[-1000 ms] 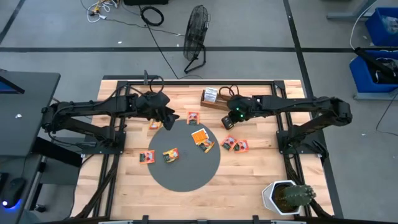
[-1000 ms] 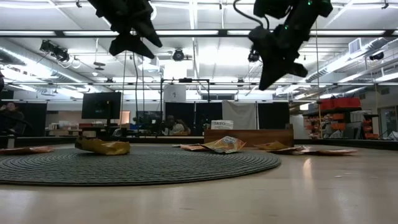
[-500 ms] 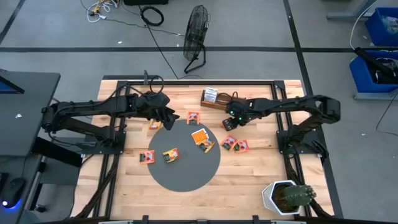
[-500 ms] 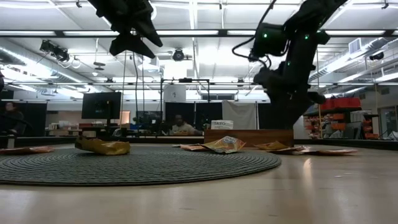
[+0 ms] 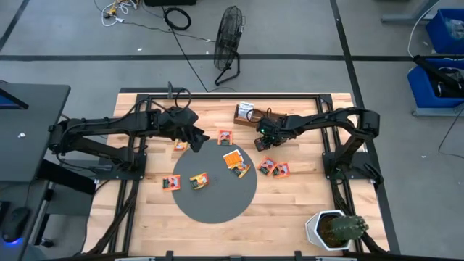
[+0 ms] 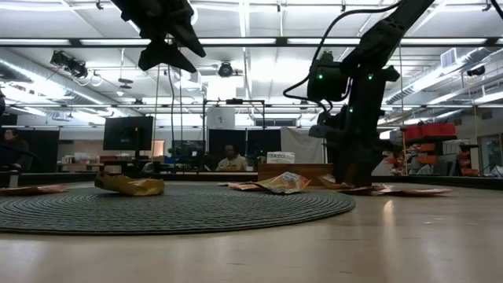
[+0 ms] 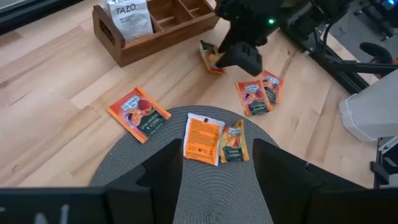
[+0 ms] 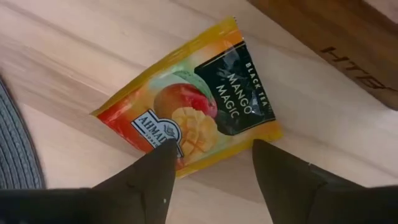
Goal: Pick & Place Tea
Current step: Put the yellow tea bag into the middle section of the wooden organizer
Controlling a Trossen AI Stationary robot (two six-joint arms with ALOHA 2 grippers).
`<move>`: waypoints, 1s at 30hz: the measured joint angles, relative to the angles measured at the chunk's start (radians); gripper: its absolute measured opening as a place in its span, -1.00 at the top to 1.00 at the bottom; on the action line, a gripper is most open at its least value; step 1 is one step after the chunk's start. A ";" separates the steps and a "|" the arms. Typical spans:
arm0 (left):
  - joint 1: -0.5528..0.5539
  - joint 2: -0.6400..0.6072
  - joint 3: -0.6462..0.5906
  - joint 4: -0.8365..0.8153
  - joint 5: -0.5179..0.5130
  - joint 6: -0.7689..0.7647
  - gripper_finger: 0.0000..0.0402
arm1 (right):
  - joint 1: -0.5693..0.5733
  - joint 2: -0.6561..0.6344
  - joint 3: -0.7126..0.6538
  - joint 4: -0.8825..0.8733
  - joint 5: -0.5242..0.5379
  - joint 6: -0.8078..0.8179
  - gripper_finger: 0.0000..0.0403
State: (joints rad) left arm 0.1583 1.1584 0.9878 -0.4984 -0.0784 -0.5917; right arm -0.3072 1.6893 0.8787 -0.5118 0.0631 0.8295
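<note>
Beside the wooden box (image 5: 249, 114), the right gripper (image 8: 211, 163) has dropped from its raised hover, fingers now spread wide astride a mango tea packet (image 8: 189, 102) on bare table, so a grasp looks imminent.

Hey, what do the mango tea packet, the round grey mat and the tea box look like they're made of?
Mango tea packet: likely glossy printed foil or coated paper; crisp print, sealed flat edges.
Round grey mat: seems woven cord or fibre, matte; concentric ribbing shows.
Tea box: wood, smooth brown finish; visible grain and dividers.
</note>
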 joint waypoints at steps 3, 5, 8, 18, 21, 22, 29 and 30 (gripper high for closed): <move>0.000 0.000 0.000 0.000 0.000 -0.007 0.02 | 0.000 0.017 0.000 0.014 -0.004 0.000 -0.04; 0.000 0.000 0.000 0.000 0.000 -0.016 0.02 | 0.000 0.027 0.000 0.018 -0.008 -0.002 0.00; 0.000 0.000 0.000 0.000 0.000 -0.018 0.02 | 0.000 0.043 0.002 0.023 -0.016 -0.020 0.12; 0.000 0.000 0.000 0.000 -0.001 -0.017 0.02 | 0.015 0.061 0.003 0.049 -0.046 -0.076 0.93; 0.000 0.000 0.000 0.000 -0.002 -0.017 0.02 | 0.041 0.054 0.002 0.047 -0.050 -0.074 0.94; 0.000 0.000 0.000 0.000 -0.002 -0.018 0.02 | 0.053 0.045 -0.001 0.038 -0.063 -0.075 0.95; 0.002 0.000 0.000 0.002 -0.003 -0.066 0.02 | 0.150 -0.084 -0.014 0.003 -0.024 -0.073 0.99; 0.002 0.000 0.000 0.006 -0.003 -0.084 0.02 | 0.165 -0.112 -0.009 0.016 0.000 -0.075 0.99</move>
State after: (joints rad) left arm 0.1604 1.1584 0.9878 -0.4923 -0.0815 -0.6755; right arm -0.1420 1.5771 0.8698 -0.4961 0.0629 0.7548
